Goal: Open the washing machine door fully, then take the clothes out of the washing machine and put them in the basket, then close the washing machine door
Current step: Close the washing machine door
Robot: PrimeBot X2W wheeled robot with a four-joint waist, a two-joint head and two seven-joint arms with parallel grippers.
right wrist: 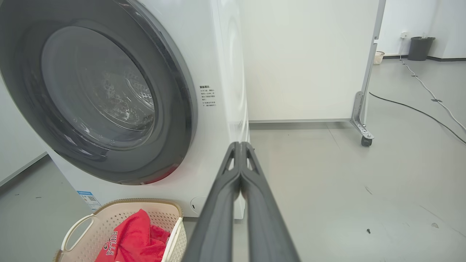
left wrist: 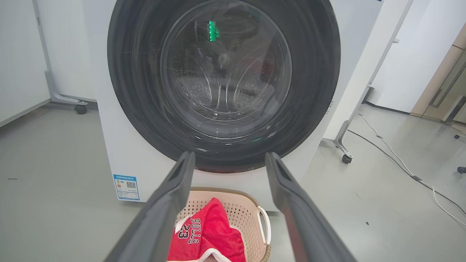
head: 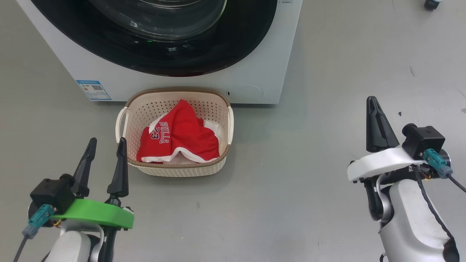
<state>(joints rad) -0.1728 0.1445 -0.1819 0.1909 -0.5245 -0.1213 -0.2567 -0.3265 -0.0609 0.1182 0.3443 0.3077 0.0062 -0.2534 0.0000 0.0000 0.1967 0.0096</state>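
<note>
The white washing machine [head: 255,54] stands ahead with its black-rimmed door [head: 174,58] closed flat against the front; the glass bowl [left wrist: 225,69] shows the steel drum behind it. On the floor right before it sits the cream basket [head: 176,168], holding the red clothes [head: 182,136] lettered "BULLS 23" with white trim. My left gripper [head: 106,143] hovers open and empty just left of the basket, fingers aimed at the door [left wrist: 225,158]. My right gripper [head: 372,102] stays shut and empty well off to the right, near the machine's right corner [right wrist: 240,145].
A blue sticker [head: 94,90] marks the machine's lower left front. White wheeled partitions [left wrist: 364,91] stand behind and beside the machine, with castors [right wrist: 366,141] and cables [left wrist: 400,160] on the grey floor to the right. A dark bin [right wrist: 420,47] stands far off.
</note>
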